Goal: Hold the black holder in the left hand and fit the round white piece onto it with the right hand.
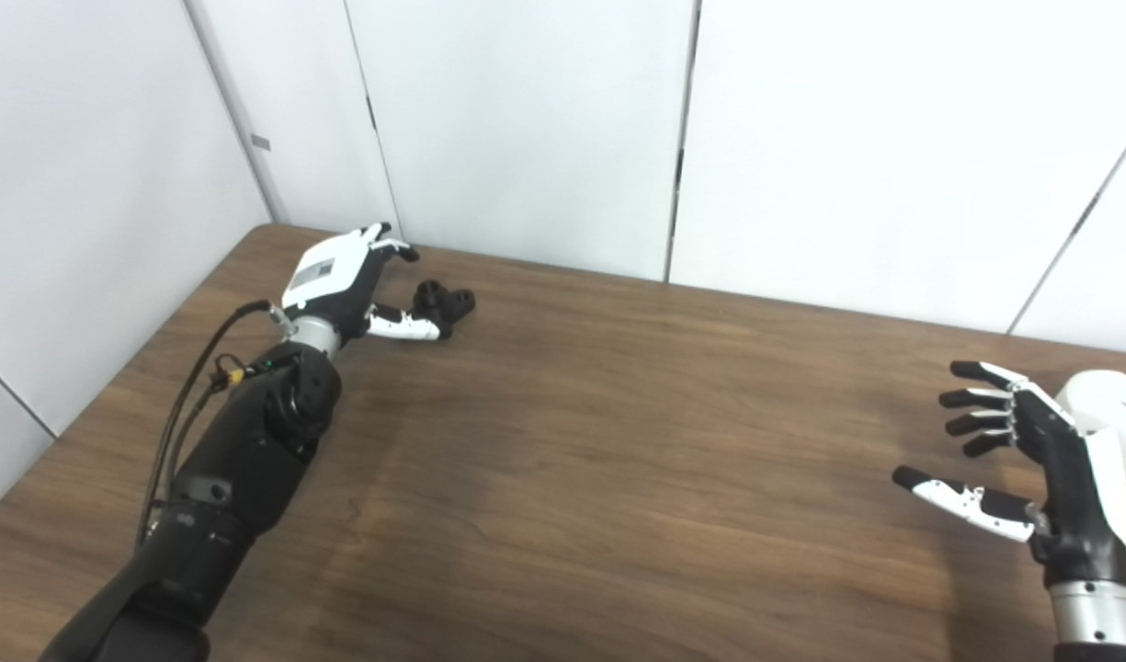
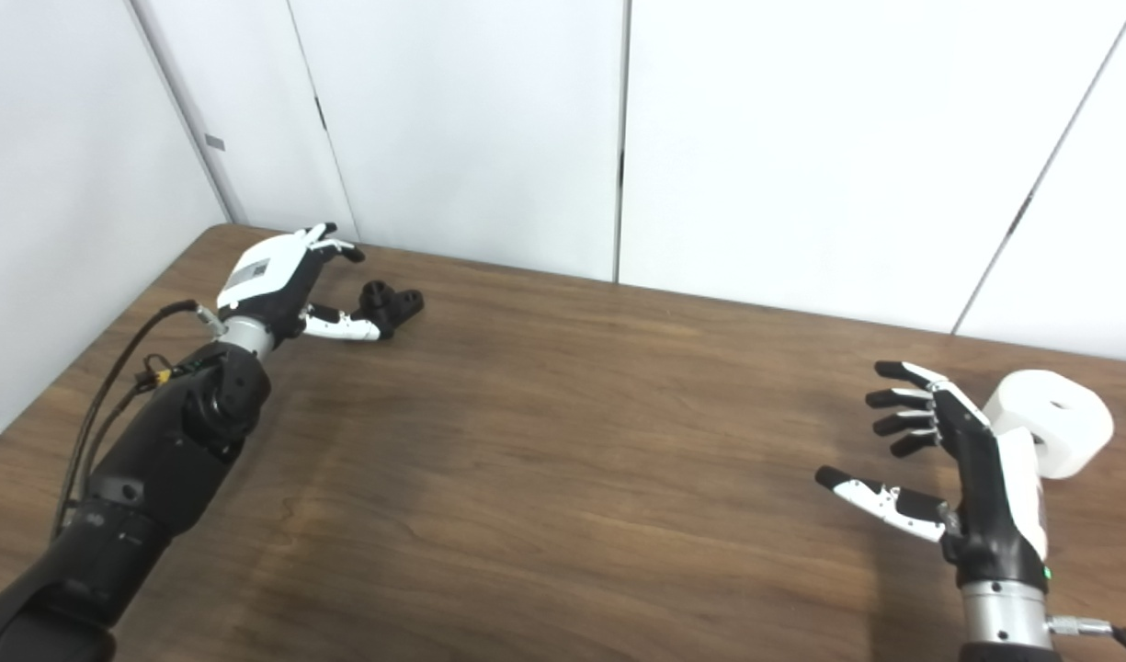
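On the wooden counter (image 2: 563,441), the robot's left hand (image 2: 278,276) reached with spread, empty fingers (image 2: 342,326) beside the black holder (image 2: 390,303) at the far left corner. The right hand (image 2: 967,460), likewise unclenched, stood near the round white piece (image 2: 1063,423), which lay just behind its palm.

The dark brown wood-grain tabletop (image 2: 563,478) carries a small black plastic holder (image 2: 390,304) at ten o'clock and a round white roll-shaped piece (image 2: 1059,425) at three o'clock.
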You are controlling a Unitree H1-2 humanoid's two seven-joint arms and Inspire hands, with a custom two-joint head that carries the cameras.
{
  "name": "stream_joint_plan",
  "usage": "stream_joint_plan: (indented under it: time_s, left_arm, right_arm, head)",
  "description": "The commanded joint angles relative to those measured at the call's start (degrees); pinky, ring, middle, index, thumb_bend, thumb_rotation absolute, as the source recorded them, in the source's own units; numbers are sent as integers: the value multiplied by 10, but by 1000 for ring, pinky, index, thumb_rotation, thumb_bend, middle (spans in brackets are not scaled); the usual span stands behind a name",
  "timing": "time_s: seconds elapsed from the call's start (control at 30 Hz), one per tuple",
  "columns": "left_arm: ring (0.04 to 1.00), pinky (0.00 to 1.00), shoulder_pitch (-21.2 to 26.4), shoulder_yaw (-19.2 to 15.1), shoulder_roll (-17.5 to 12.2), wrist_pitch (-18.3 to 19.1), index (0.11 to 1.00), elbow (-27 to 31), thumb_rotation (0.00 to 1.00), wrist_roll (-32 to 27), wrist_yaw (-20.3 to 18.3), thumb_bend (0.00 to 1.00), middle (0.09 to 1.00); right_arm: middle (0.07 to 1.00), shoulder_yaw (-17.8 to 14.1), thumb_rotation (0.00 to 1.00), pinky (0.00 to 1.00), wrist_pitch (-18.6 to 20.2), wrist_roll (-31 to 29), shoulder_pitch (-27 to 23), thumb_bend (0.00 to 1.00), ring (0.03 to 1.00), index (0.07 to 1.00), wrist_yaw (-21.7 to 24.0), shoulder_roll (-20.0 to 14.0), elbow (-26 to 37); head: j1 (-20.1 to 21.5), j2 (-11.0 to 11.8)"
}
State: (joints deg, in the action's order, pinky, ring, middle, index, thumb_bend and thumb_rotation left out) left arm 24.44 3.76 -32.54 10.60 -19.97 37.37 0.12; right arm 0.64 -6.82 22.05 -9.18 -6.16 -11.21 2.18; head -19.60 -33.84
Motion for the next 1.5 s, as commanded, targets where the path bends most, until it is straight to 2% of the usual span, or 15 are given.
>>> stream_joint_plan:
  time_s: [0.0, 0.23, 0.37, 0.87, 1.2, 1.47]
  left_arm:
    - [1000, 862, 29, 1, -20, -9, 780, 3, 380, 12, 26, 1000, 976]
    - [1000, 854, 33, 9, -19, -7, 777, -12, 358, 17, 39, 1000, 968]
    - [1000, 856, 37, 17, -20, -1, 779, -22, 361, 25, 43, 1000, 970]
    - [992, 851, 52, 24, -10, -26, 766, -69, 338, 7, 66, 997, 955]
    - [964, 819, 71, 30, -3, -56, 748, -136, 345, -4, 84, 952, 931]
    - [956, 840, 96, 35, 4, -68, 737, -188, 376, -27, 80, 908, 925]
  right_arm:
    - [638, -6, 8, 438, 0, 3, -15, 642, 555, 734, 0, -9, 25]
    - [640, -6, 44, 438, -3, 4, -14, 637, 554, 734, 3, -10, 24]
    - [643, -7, 32, 445, 0, 4, -14, 641, 560, 737, 6, -8, 28]
    - [638, -12, 14, 441, -2, 2, -11, 637, 555, 735, 13, -18, 33]
    - [647, -11, 5, 451, 4, 5, -7, 625, 565, 707, 17, -21, 38]
    - [634, -16, 9, 443, 10, 5, -4, 634, 550, 741, 11, -14, 45]
  head:
    - [1, -1]
    - [0, -2]
    - [0, -2]
    - [4, -9]
    - [9, -11]
    - [15, -13]
